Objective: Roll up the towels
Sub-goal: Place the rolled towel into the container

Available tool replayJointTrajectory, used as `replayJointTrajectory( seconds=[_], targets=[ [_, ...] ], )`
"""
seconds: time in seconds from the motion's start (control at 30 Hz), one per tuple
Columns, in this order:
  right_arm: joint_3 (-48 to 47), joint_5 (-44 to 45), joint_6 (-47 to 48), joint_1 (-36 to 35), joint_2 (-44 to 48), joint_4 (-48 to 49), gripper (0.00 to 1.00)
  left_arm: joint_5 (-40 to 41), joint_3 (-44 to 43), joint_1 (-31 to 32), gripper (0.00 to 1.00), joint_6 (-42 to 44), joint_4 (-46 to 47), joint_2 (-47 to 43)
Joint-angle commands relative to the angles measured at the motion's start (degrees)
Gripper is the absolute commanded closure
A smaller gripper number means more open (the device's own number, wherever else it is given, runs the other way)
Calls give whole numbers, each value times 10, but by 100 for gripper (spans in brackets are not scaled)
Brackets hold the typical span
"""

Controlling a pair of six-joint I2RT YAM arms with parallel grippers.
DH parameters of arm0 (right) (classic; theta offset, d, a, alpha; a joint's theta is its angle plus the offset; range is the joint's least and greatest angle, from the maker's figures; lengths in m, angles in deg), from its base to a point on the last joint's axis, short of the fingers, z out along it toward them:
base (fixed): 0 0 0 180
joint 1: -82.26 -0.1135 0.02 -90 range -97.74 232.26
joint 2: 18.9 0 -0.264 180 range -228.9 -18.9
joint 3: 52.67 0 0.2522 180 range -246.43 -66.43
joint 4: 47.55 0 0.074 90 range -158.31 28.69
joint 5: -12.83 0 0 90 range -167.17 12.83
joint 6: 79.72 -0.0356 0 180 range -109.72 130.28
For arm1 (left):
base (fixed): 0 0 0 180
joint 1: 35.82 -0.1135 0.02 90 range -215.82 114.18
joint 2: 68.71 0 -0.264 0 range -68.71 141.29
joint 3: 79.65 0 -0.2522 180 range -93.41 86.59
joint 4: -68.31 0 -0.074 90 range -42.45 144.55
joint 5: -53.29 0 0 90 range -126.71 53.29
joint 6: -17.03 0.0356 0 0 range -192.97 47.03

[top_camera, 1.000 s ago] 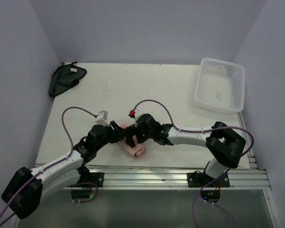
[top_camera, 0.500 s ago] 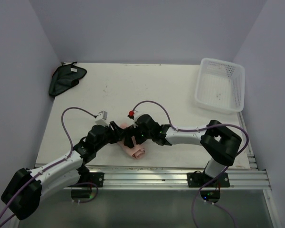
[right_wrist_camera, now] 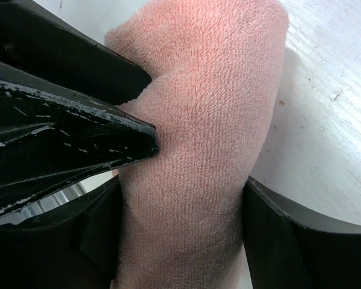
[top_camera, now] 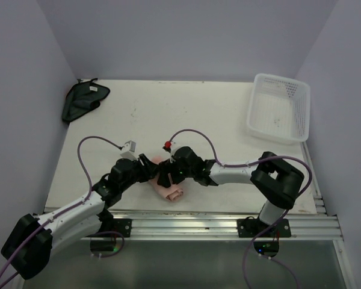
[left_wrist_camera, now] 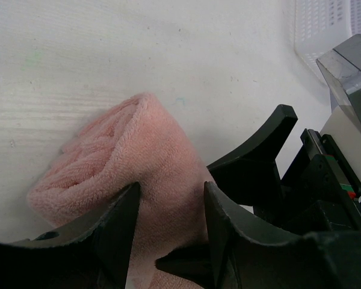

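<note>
The salmon-pink towel [top_camera: 171, 192] lies as a thick roll near the table's front edge, between both grippers. My left gripper [left_wrist_camera: 168, 205] straddles one end of the roll [left_wrist_camera: 126, 156], both fingers pressing into the pile. My right gripper [right_wrist_camera: 180, 223] straddles the roll [right_wrist_camera: 204, 120] crosswise, the cloth filling the gap and touching both fingers. The left gripper's fingertips [right_wrist_camera: 108, 114] dent the towel right beside the right gripper's jaws. The smaller dark cloth [top_camera: 81, 101] lies bunched in the far left corner, away from both arms.
A white perforated basket [top_camera: 279, 107] stands at the far right corner. The metal rail [top_camera: 216, 224] runs along the front edge just below the roll. Purple cables loop above both wrists.
The right gripper's jaws have narrowed onto the pink roll and its wrist has edged slightly left. The left arm and the roll have stayed put.
</note>
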Motion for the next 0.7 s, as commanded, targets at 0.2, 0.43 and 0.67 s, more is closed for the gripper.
replayJointTrajectory(
  seconds=[0.2,0.43,0.67],
  targets=[
    [15,-28,-13,-17,-28,-10,51,6,6,5,48,1,-76,11],
    [29,-35,-19,-18,-25,-8,75,27,-13,5,47,13,-95,5],
    [38,-18,-7,-18,-5,-26,89,72,-92,3,45,54,-179,-10]
  ],
)
